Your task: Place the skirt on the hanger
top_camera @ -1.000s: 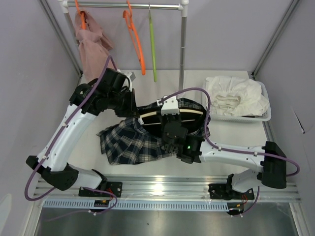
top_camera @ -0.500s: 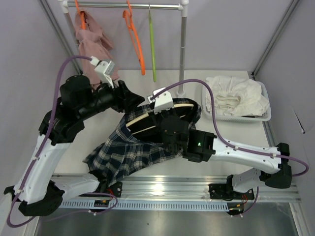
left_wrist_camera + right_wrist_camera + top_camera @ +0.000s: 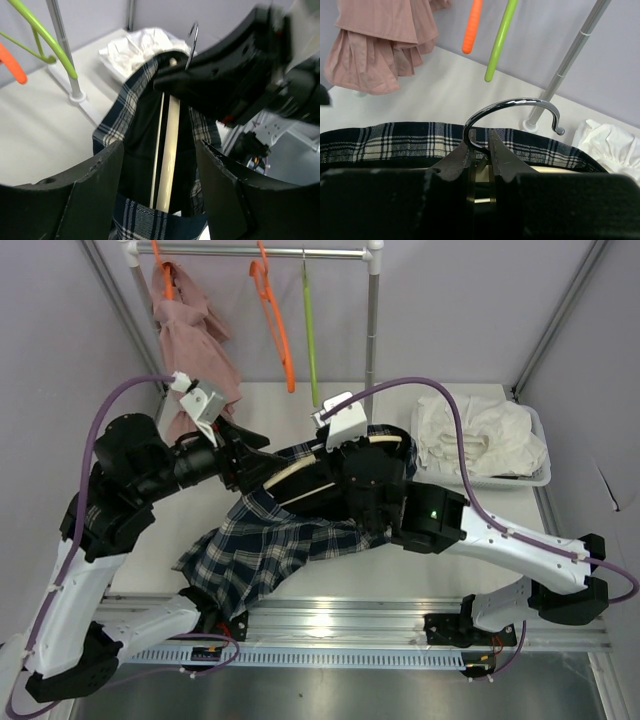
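Note:
The dark plaid skirt (image 3: 260, 550) is draped over a wooden hanger (image 3: 300, 468) held up off the table, its hem trailing down to the lower left. My right gripper (image 3: 480, 137) is shut on the base of the hanger's metal hook (image 3: 515, 102), with the skirt's waistband (image 3: 395, 140) just beyond the fingers. My left gripper (image 3: 159, 150) stands open at the hanger's left end. The pale bar (image 3: 170, 145) and the waistband (image 3: 131, 100) lie between and beyond its jaws, touching neither. In the top view the left gripper (image 3: 250, 440) sits just left of the hanger.
A clothes rail at the back carries a pink garment (image 3: 185, 335), an orange hanger (image 3: 278, 330) and a green hanger (image 3: 310, 330). Its post (image 3: 372, 340) stands behind the skirt. A white basket (image 3: 485, 482) of white clothes (image 3: 480, 430) sits at the right.
My left gripper has opened, let go of the skirt and moved up. The right arm has raised the hanger and moved it back, so the skirt hangs lower at the left.

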`<control>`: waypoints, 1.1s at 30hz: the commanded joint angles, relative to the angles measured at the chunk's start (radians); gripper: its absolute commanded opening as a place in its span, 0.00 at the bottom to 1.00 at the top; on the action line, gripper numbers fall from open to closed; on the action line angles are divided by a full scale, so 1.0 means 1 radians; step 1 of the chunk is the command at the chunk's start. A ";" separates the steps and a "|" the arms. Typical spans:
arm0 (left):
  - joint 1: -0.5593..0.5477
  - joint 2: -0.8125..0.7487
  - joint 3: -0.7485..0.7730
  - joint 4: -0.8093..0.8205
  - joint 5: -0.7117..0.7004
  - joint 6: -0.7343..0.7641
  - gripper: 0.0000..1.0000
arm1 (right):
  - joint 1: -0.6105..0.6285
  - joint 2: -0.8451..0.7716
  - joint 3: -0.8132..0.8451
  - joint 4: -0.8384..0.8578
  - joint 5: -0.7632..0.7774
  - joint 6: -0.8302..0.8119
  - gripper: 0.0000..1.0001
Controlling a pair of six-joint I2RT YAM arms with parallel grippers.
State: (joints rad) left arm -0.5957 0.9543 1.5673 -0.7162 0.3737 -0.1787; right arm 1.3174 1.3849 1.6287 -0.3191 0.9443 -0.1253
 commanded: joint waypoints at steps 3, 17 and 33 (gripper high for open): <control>-0.019 0.024 -0.041 -0.019 0.059 0.071 0.66 | -0.021 0.020 0.121 -0.004 -0.091 0.050 0.00; -0.050 0.050 -0.125 -0.023 0.048 0.093 0.55 | -0.047 0.101 0.183 -0.034 -0.167 0.082 0.00; -0.053 0.024 -0.179 -0.037 -0.101 0.093 0.00 | -0.086 0.134 0.180 -0.028 -0.213 0.107 0.00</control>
State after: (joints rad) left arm -0.6430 1.0004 1.3876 -0.7734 0.3202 -0.0879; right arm 1.2388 1.5333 1.7432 -0.4377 0.7322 -0.0402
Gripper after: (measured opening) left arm 0.186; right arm 0.154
